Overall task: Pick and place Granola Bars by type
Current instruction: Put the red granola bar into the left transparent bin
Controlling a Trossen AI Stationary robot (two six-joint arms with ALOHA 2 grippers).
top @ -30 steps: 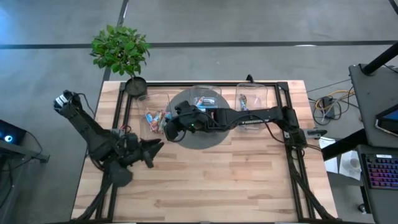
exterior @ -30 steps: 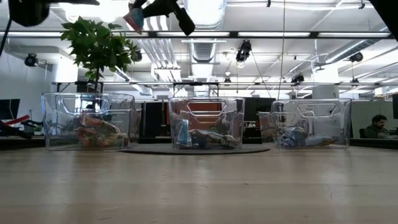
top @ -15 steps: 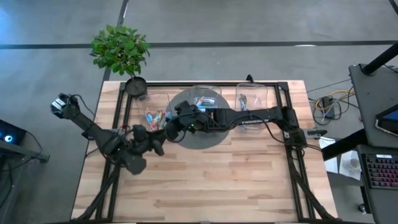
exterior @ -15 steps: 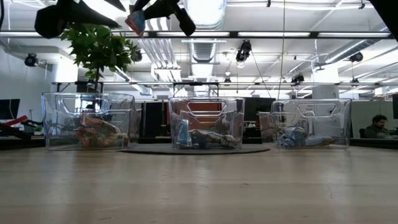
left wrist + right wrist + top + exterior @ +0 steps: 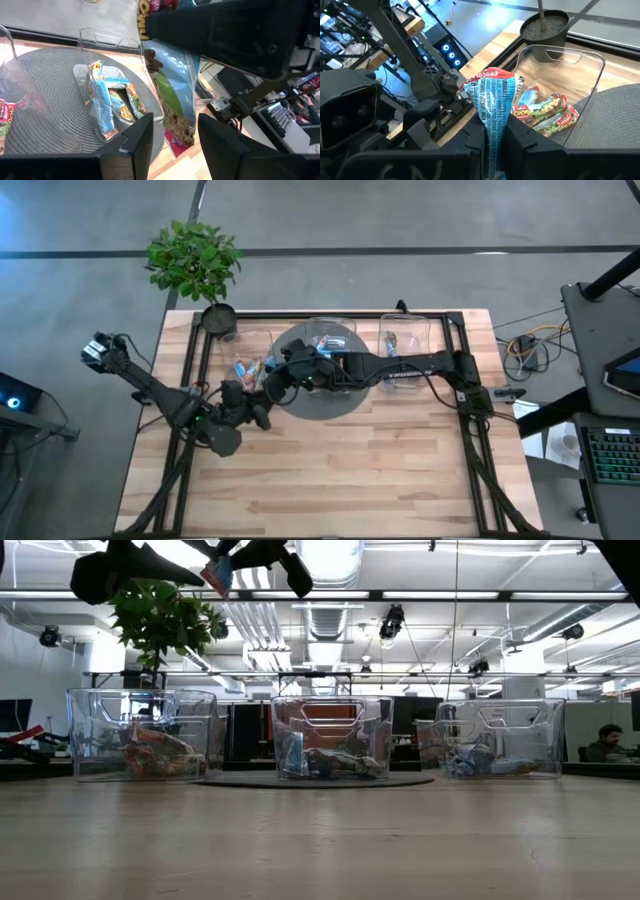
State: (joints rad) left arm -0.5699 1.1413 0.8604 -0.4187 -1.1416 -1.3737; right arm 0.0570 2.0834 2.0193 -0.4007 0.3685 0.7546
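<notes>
High view: the right gripper (image 5: 271, 385) reaches across the round dark mat (image 5: 335, 402) to the edge of the left bin (image 5: 247, 350), clenched on 1 granola bar (image 5: 266, 379) that shows only as a small spot of colour at its tip. The left gripper (image 5: 259, 416) sits just beside it, toward the table's front, fingers apart. 3 clear bins stand in a row along the far side of the wooden table (image 5: 380, 470), the middle bin (image 5: 332, 332) on the mat and the right bin (image 5: 405, 331) past it, each holding wrapped bars.

Low view: the held bar hangs well above the bins, near the top edge, pinched between dark fingers. The left bin holds red-orange bars (image 5: 152, 752); the middle and right bins hold bluish ones.

Left wrist view: the 2 left fingers (image 5: 137, 142) stand apart with nothing between them. The held bar dangles just beyond them, its lower end in line with their gap, not touching either. The middle bin with blue bars (image 5: 107, 102) lies behind.

Right wrist view: the right fingers (image 5: 475, 145) press on the bar's lower part, and the rest of it sticks out beyond the tips. The left bin and a plant pot (image 5: 543, 25) lie beyond.
</notes>
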